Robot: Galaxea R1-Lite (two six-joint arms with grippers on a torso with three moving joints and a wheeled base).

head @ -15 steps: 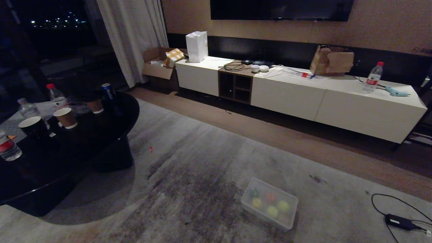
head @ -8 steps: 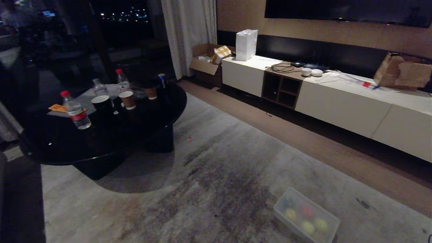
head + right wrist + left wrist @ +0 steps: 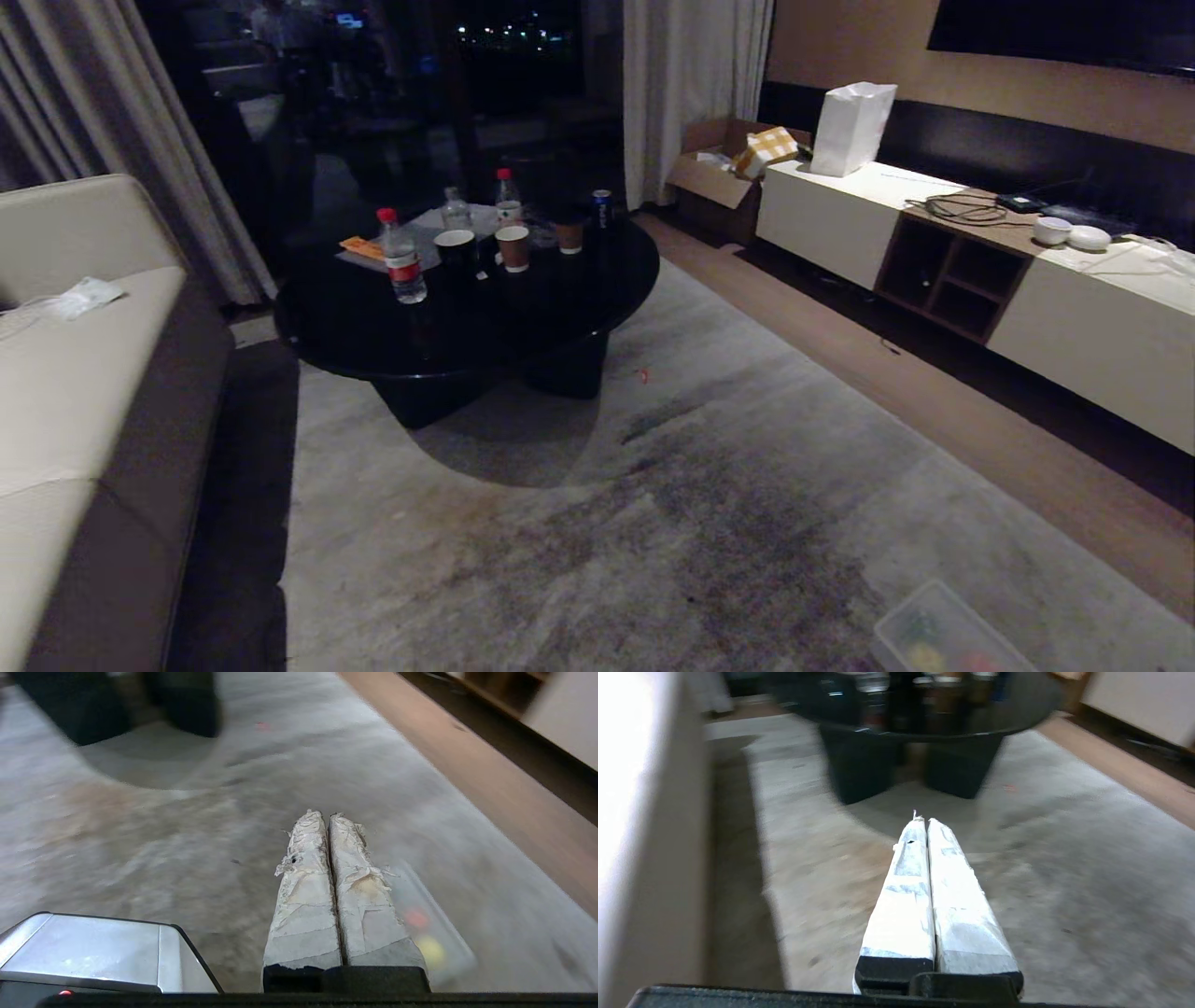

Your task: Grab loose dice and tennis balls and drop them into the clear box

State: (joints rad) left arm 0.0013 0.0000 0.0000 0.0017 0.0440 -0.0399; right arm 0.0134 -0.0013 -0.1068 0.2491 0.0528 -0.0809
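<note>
While turning left: both tools [image 3: 923, 821] [image 3: 322, 815] closed, empty.

No text can be read. The water bottle [image 3: 401, 269] near the left edge of the round black coffee table [image 3: 467, 317] has a red label, and the blue can [image 3: 602, 209] at the far edge bears markings, all too small to make out.

A round glossy black coffee table [image 3: 467, 322] stands on the mottled grey rug [image 3: 653, 523], carrying clear water bottles [image 3: 401, 269], paper cups [image 3: 513, 248] and a blue can [image 3: 602, 209]. Left of the table is a cream sofa [image 3: 65, 392]; right of it, a long white low cabinet [image 3: 1074, 308] bearing a white paper bag [image 3: 851, 128]
</note>
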